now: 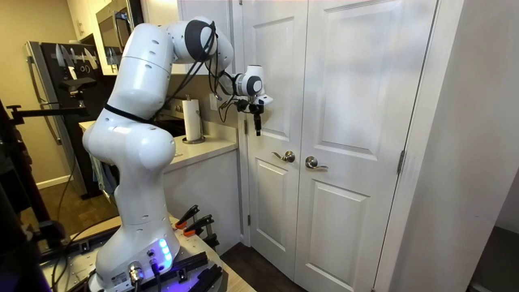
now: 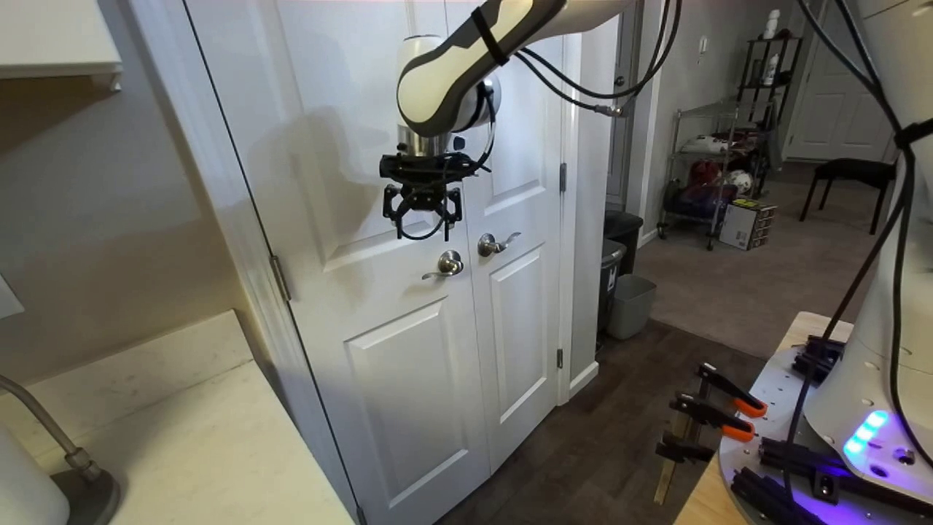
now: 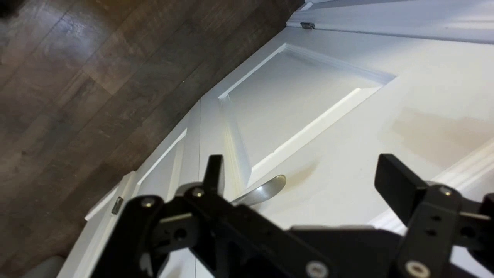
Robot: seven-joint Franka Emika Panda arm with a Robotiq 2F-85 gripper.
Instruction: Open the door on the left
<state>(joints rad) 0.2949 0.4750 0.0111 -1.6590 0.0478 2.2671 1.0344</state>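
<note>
Left door (image 2: 364, 284) is standing closed before the gripper (image 2: 423, 233), whose black fingers (image 3: 399, 189) are pointing down and standing wide apart. They are hovering above the door's silver lever handle (image 1: 288, 156), clear of it; that handle is sitting near the door's right edge, its lever pointing left. Just beside, the matching right door (image 1: 352, 146) is standing flush with it, its own lever (image 1: 313, 163) pointing right. To the left, a pale counter (image 2: 189, 430) is reaching towards the door frame (image 2: 219, 197), and a paper towel roll (image 1: 192, 119) is standing upright on it. On the near side, the white robot arm (image 1: 146, 77) is standing on a metal plate (image 2: 781, 397), two orange-tipped clamps (image 2: 711, 413) sitting at its edge. Far right, beyond the right door, a grey bin (image 2: 631, 306) is standing on the floor (image 2: 619, 408).
</note>
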